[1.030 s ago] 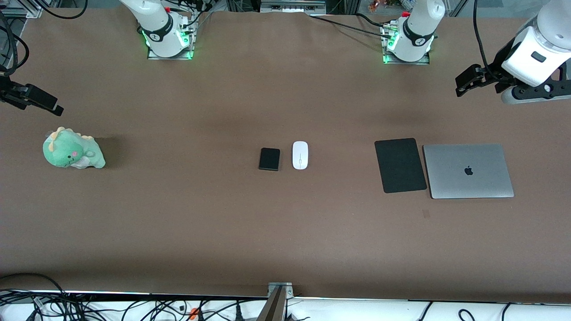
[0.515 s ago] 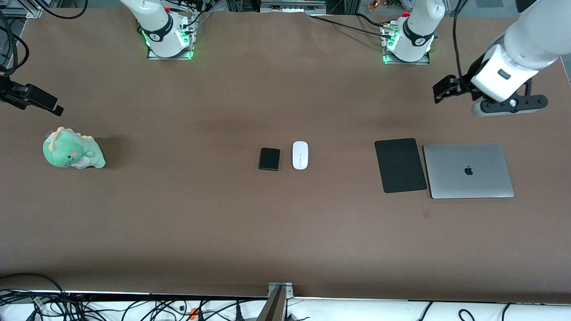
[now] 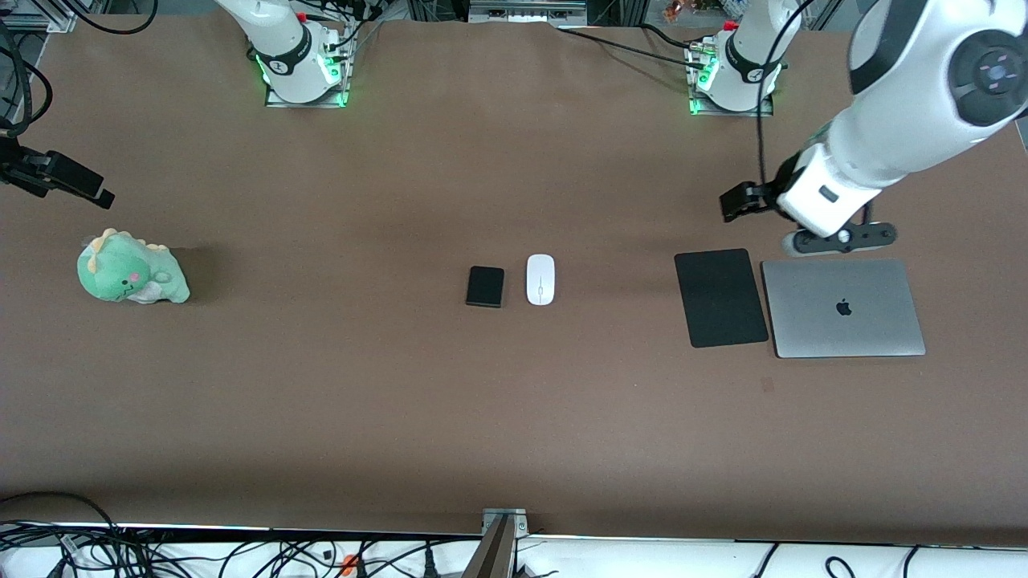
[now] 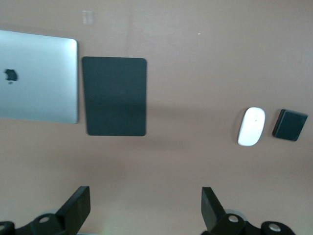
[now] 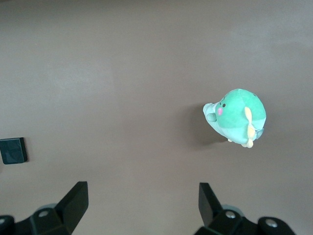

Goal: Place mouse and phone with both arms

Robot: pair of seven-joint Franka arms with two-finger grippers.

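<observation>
The left end effector (image 3: 735, 201) hangs in the air over bare worktop (image 3: 401, 401), its fingers (image 4: 78, 208) spread wide and holding nothing. Just off it, nearer to the front camera, lies the flat black mouse pad (image 3: 720, 297), with the closed silver laptop (image 3: 843, 307) just beside the pad toward the left arm's end of the worktop. The mouse (image 3: 540, 279) and the phone (image 3: 485, 286) lie side by side, close but apart, well away from this end effector toward the middle of the worktop, the mouse being the closer of the two to it. The right end effector (image 3: 80, 186) waits over the right arm's end of the worktop, its fingers (image 5: 73, 203) likewise spread and empty, with the green plush dinosaur (image 3: 128, 277) lying near it on the surface, nearer to the front camera.
</observation>
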